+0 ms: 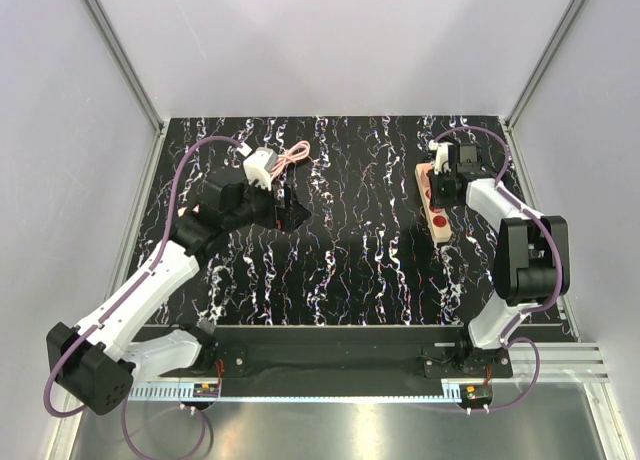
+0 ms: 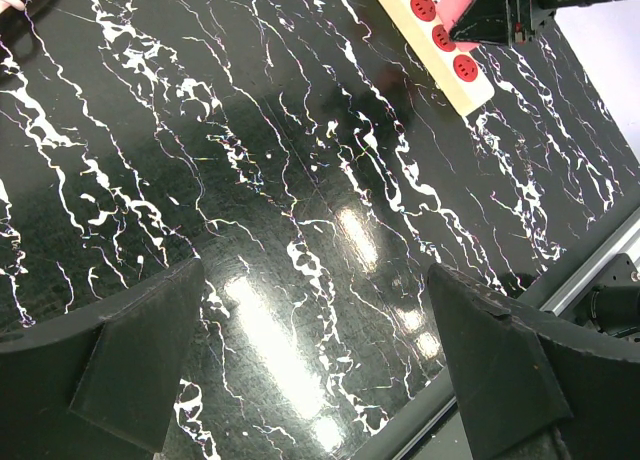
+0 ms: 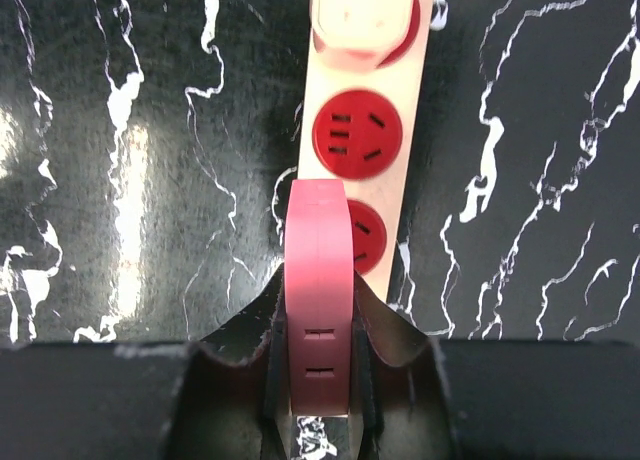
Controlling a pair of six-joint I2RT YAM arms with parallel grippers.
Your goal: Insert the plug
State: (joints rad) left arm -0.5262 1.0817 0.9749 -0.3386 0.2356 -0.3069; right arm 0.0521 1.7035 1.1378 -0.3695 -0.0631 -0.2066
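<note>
My right gripper (image 3: 318, 285) is shut on the plug (image 3: 318, 280), a salmon-pink rounded block held edge-on between the fingers. It hangs over the beige power strip (image 3: 415, 130) and partly covers a red socket (image 3: 370, 242). Beyond that, another red socket (image 3: 357, 132) is fully exposed. A pale rounded block (image 3: 360, 20) sits on the farthest socket. From above, the right gripper (image 1: 441, 178) is over the strip (image 1: 438, 225) at the right. My left gripper (image 2: 320, 365) is open and empty above the bare tabletop, left of centre (image 1: 292, 212). Whether the plug touches the strip cannot be told.
A coiled pink cable (image 1: 292, 155) lies at the back left, just behind the left gripper. Grey walls enclose the black marbled table (image 1: 350, 260). A metal rail (image 1: 560, 355) runs along the near edge.
</note>
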